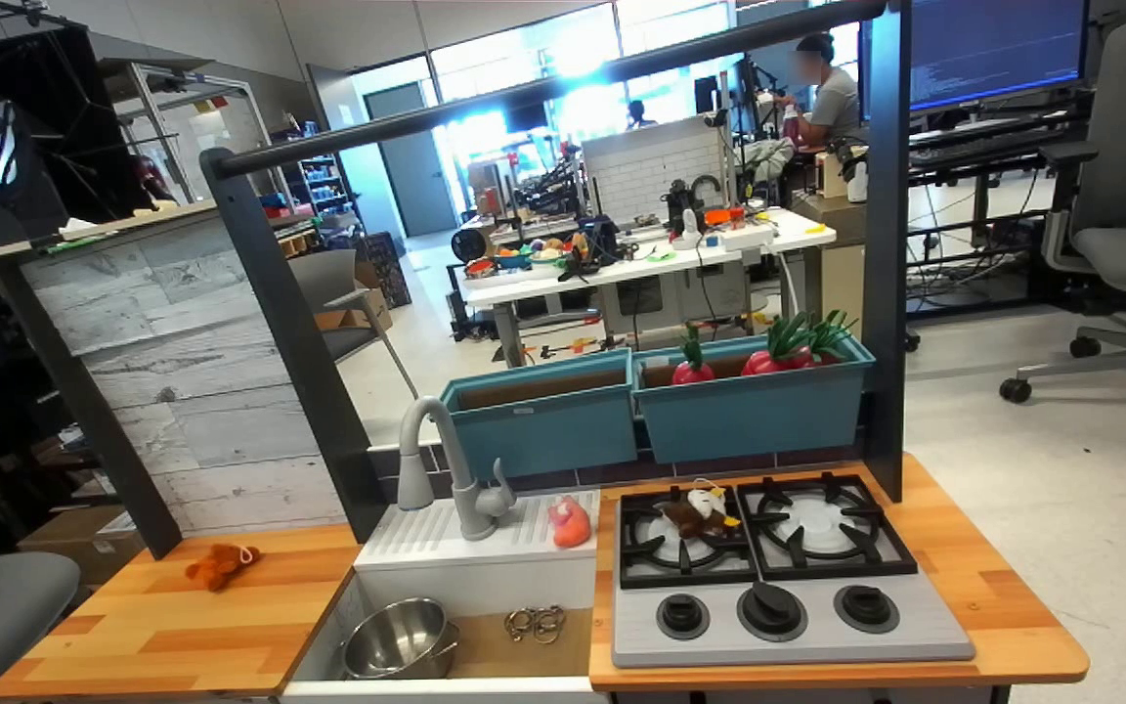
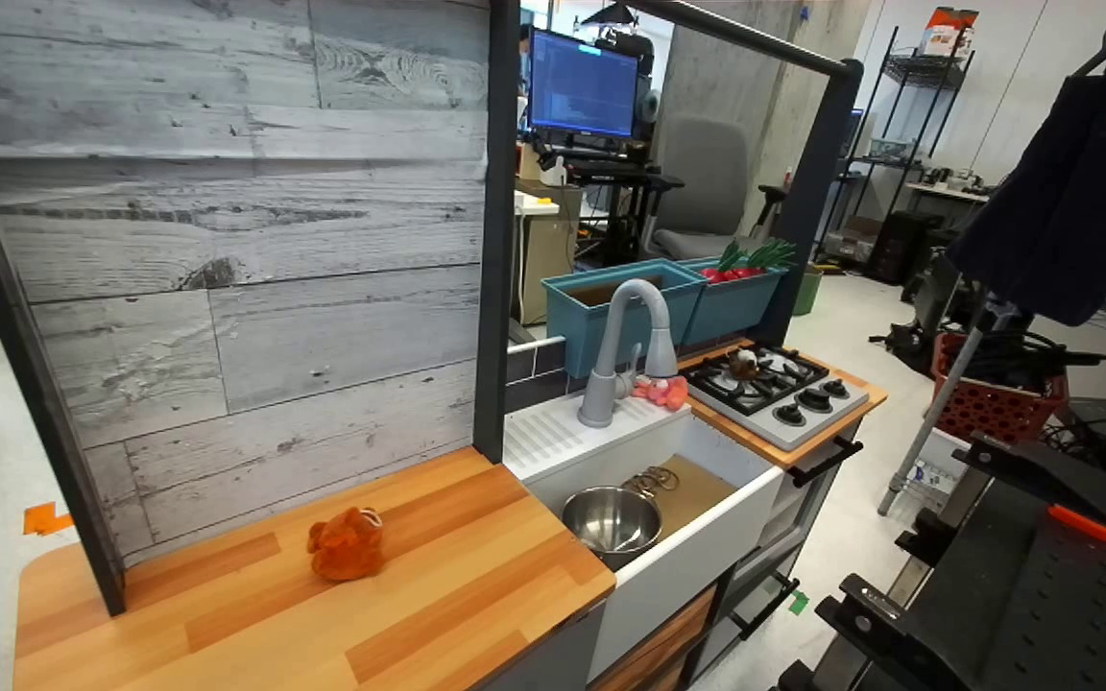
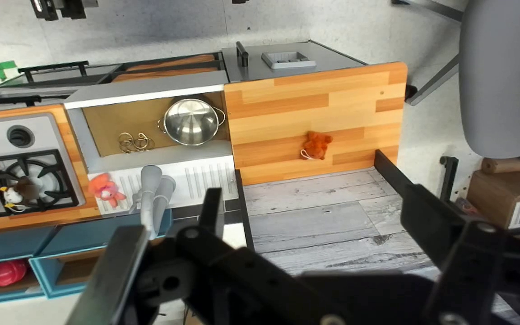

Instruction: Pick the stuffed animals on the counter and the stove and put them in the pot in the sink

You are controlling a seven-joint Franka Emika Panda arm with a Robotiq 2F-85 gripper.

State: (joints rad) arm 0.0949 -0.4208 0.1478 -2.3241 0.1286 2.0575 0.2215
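An orange stuffed animal [image 1: 219, 566] [image 2: 348, 545] [image 3: 318, 144] lies on the wooden counter [image 1: 162, 636] [image 2: 255, 633] [image 3: 278, 95]. A brown and white stuffed animal [image 1: 699, 512] [image 2: 743, 365] [image 3: 20, 192] lies on a grate of the stove [image 1: 798, 645] [image 2: 787, 434] [image 3: 39, 128]. The silver pot [image 1: 399, 640] [image 2: 613, 523] [image 3: 191, 122] stands in the sink [image 1: 436, 692] [image 2: 697, 542] [image 3: 147, 90]; no toy shows inside it. My gripper [image 3: 315, 194] is open and empty in the wrist view, high above the kitchen. It is out of view in both exterior views.
A pink-orange plush [image 1: 571, 523] [image 2: 661, 392] [image 3: 105, 188] lies on the sink's back ledge beside the grey faucet [image 1: 455, 469] [image 2: 611, 355]. Metal rings [image 1: 535, 624] lie in the sink. Teal planters [image 1: 543, 420] and a grey plank panel [image 1: 221, 391] [image 2: 255, 240] stand behind.
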